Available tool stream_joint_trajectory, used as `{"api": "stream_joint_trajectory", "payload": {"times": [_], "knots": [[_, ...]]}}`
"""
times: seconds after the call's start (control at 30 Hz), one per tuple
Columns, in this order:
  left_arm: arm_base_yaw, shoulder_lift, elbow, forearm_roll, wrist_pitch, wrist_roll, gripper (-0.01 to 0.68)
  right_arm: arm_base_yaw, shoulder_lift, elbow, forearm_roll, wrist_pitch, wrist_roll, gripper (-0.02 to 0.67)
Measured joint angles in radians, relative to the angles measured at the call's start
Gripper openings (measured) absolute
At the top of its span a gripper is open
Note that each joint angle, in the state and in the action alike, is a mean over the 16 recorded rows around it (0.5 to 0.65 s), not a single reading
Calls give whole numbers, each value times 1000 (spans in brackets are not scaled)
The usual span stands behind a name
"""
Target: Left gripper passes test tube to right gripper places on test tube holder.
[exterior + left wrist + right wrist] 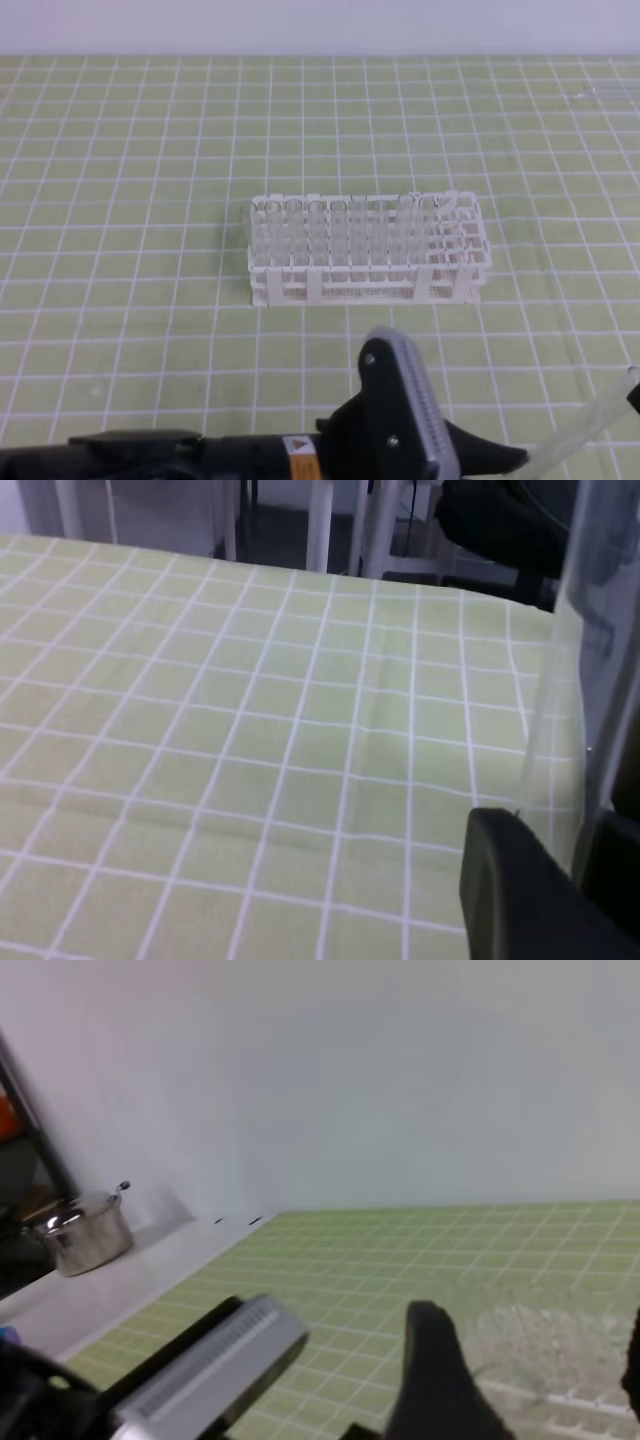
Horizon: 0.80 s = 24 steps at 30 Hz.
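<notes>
Left wrist view shows the left gripper (560,880) clamped on the clear test tube (575,680), held upright. Right gripper (520,1380) fingers stand wide apart, holding nothing; the white rack (365,250) sits mid-table.

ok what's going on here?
Looks like a handover about to happen. The left gripper holds a clear tube between its fingers. The right gripper is open, with nothing clearly in it. The white rack sits on the green checked cloth with a row of tubes in it.
</notes>
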State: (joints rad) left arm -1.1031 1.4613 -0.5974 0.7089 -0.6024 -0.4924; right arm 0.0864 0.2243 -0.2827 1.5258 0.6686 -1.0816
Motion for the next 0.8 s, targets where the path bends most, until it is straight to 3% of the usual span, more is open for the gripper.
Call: {"api": "stream_joint_trajectory", "payload": {"times": [0.43, 0.8], "knots": [[-18, 62, -92, 30, -31, -32, 51, 0, 9, 0, 5, 24, -13, 355], [-23, 63, -96, -40, -65, -34, 39, 0, 9, -1, -2, 14, -30, 230]]}}
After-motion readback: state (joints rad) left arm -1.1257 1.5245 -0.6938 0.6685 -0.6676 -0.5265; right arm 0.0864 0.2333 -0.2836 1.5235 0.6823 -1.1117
